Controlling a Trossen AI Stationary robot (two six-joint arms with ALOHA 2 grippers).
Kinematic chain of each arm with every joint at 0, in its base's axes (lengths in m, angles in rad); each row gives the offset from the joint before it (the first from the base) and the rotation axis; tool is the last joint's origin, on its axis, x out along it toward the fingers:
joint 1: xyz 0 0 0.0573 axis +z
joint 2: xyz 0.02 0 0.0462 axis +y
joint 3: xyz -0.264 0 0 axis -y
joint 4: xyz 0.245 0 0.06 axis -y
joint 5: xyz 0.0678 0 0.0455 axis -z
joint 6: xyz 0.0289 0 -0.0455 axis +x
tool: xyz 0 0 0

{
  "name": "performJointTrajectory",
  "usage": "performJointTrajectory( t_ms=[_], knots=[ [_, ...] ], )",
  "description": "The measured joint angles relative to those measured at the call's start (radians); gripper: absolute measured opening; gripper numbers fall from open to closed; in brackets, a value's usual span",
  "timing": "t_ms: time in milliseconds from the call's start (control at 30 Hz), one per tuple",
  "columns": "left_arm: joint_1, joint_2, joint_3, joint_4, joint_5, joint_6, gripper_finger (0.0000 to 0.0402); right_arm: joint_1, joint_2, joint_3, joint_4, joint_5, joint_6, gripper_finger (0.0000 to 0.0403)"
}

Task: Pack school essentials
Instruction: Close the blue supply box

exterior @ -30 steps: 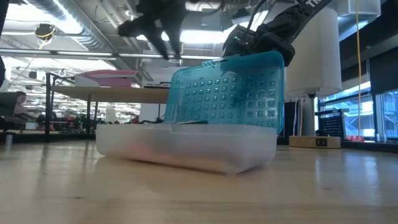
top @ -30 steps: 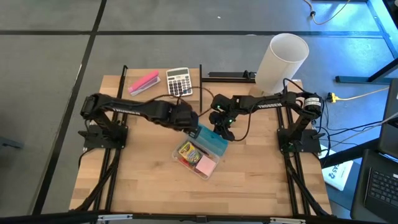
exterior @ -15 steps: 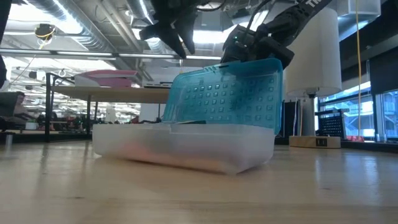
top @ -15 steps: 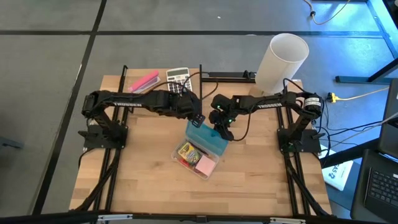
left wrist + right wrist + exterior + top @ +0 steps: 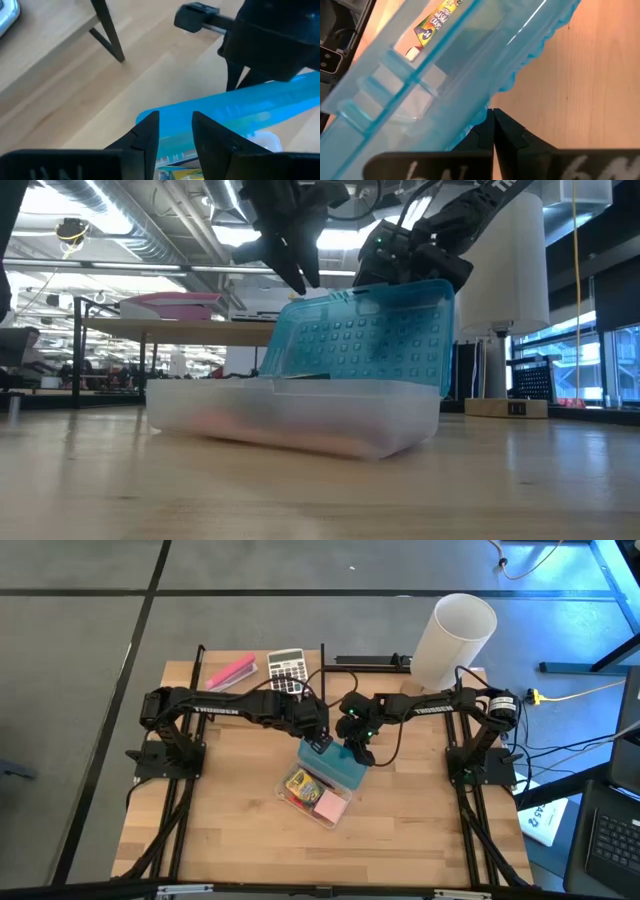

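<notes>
Right gripper (image 5: 357,753), pressed together, props the blue lid (image 5: 360,335); left gripper (image 5: 322,743), spread at its edge, could slip, dropping lid crooked.

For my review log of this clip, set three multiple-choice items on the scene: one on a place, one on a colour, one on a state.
1. Where is the calculator?
A. in the box
B. at the table's far edge, beside the pink stapler
C. under the white cylinder

2. What colour is the box's lid?
A. teal blue
B. orange
C. black

3. How does the lid stand?
A. shut flat
B. lying off the clear box
C. raised, the right gripper shut at its edge

Answers: 1 B, the high view shows them side by side. 2 A, seen in every view. 3 C, the low view shows it upright; the left gripper hovers open at it.
</notes>
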Motion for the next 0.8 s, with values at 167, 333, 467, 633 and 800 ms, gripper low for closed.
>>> performJointTrajectory(
  t_ms=[167, 333, 467, 633, 800],
  knots=[
    [0.000, 0.000, 0.000, 0.000, 0.031, 0.004, 0.0109, 0.000, 0.000, 0.000, 0.000, 0.010, 0.002, 0.0005],
    [-0.003, 0.000, 0.000, -0.003, 0.030, 0.004, 0.0109, 0.000, 0.002, 0.035, -0.047, 0.007, -0.002, 0.0005],
    [-0.003, -0.008, 0.000, -0.008, 0.022, 0.003, 0.0109, 0.002, 0.002, 0.100, -0.117, 0.004, -0.027, 0.0005],
    [-0.005, -0.049, 0.000, -0.059, -0.002, -0.035, 0.0109, 0.024, 0.001, 0.166, -0.159, 0.003, -0.031, 0.0005],
    [-0.010, -0.111, 0.000, -0.126, -0.059, -0.057, 0.0109, 0.072, 0.001, 0.194, -0.167, 0.003, -0.027, 0.0005]
  ],
)
